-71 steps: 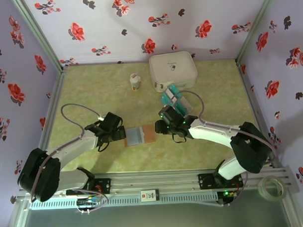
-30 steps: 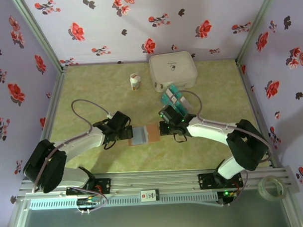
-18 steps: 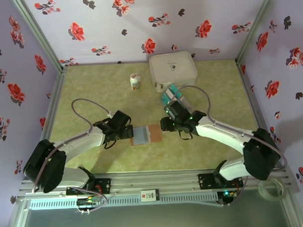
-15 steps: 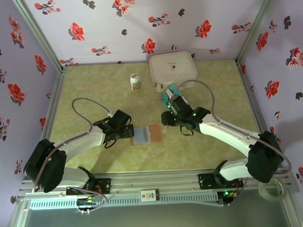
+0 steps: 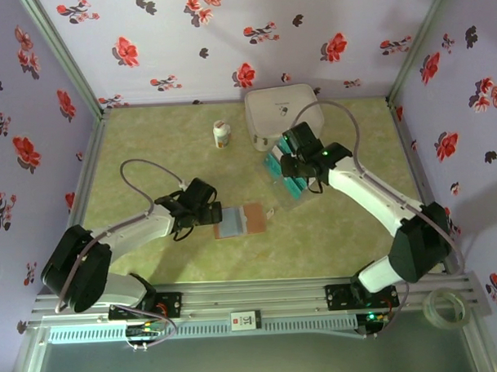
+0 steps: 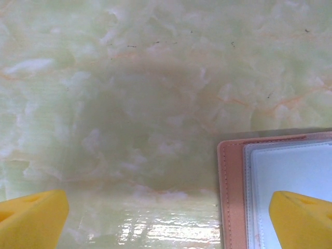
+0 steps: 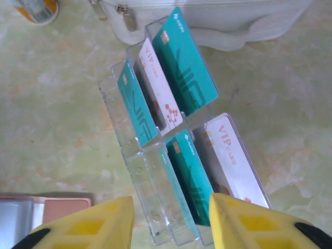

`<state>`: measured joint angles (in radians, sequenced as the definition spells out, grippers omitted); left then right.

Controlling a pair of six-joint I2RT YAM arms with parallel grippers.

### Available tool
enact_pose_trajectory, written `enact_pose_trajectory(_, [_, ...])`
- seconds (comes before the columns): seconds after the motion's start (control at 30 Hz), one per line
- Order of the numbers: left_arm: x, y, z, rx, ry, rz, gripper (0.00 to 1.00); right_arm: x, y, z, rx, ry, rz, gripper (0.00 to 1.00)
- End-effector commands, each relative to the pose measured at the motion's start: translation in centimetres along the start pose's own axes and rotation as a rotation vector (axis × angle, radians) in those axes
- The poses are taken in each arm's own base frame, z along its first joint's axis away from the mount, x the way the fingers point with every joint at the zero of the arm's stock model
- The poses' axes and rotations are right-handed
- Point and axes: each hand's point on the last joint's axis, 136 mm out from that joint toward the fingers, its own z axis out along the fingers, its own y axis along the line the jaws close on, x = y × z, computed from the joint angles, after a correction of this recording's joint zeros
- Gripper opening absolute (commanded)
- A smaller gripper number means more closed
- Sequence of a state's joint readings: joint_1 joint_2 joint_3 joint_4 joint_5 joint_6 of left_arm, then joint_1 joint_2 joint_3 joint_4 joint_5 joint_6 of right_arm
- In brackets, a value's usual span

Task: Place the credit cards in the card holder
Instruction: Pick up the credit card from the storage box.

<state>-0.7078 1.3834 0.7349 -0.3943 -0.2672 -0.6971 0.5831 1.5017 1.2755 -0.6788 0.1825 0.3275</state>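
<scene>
Right end effector (image 7: 170, 223), spread wide, covers ends of lower credit cards (image 7: 187, 171).

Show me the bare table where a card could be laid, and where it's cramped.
Bare: the far-left table between the small bottle and the left wall; the near strip between the card holder and the rail. Cramped: around the card rack, beside the white case, right gripper over it.

- teal cards (image 7: 184, 65): I count 3 showing
- white VIP cards (image 7: 231, 155): 2 from what I can see
- clear card rack (image 7: 148, 202): just 1
- card holder (image 5: 248, 219): 1
- white zip case (image 5: 283, 111): 1
- little bottle (image 5: 222, 135): 1, back by the case
</scene>
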Motion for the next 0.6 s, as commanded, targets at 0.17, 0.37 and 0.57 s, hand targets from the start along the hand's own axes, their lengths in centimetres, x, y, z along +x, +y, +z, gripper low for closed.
enact_pose_trajectory(0.17, [-0.7, -1.3, -0.1, 0.035, -0.003, 0.012, 1.0, 2.4, -0.7, 3.1, 0.08, 0.179, -0.13, 0.36])
enact_pose_trajectory(0.37, [-0.5, -1.2, 0.0, 0.03, 0.003, 0.019, 1.0, 3.8, -0.9, 4.9, 0.105, 0.242, -0.16, 0.34])
enact_pose_trajectory(0.57, [-0.4, -1.3, 0.2, 0.033, 0.009, 0.018, 1.0, 4.7, -1.1, 5.8, 0.123, 0.272, -0.182, 0.29])
